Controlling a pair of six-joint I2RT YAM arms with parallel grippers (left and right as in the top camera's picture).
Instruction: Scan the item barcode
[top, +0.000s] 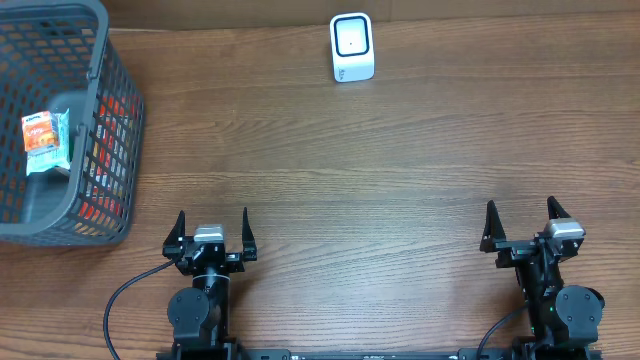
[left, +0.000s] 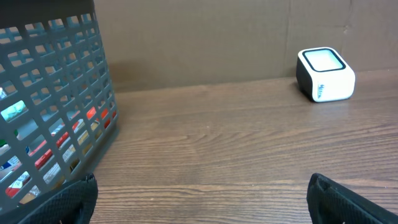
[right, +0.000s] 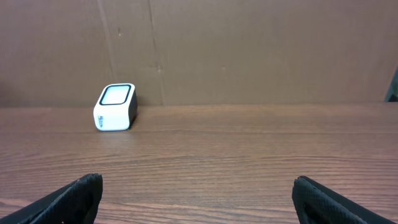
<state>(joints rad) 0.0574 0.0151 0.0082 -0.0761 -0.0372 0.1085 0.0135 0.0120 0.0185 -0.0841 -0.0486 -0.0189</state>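
Left gripper (top: 212, 218) and right gripper (top: 521, 210) sit at the near edge of the wooden table (top: 400, 170), jaws spread wide, nothing held in either. Orange-and-white packet (top: 44, 143) lies inside the grey basket (top: 118, 120), far left. White scanner (top: 352, 47) stands far centre, well apart from the basket and both grippers.

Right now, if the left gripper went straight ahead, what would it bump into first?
Probably nothing on the table. The left gripper points between the basket and the scanner, missing both, so it would cross bare wood and likely reach the brown back wall first.
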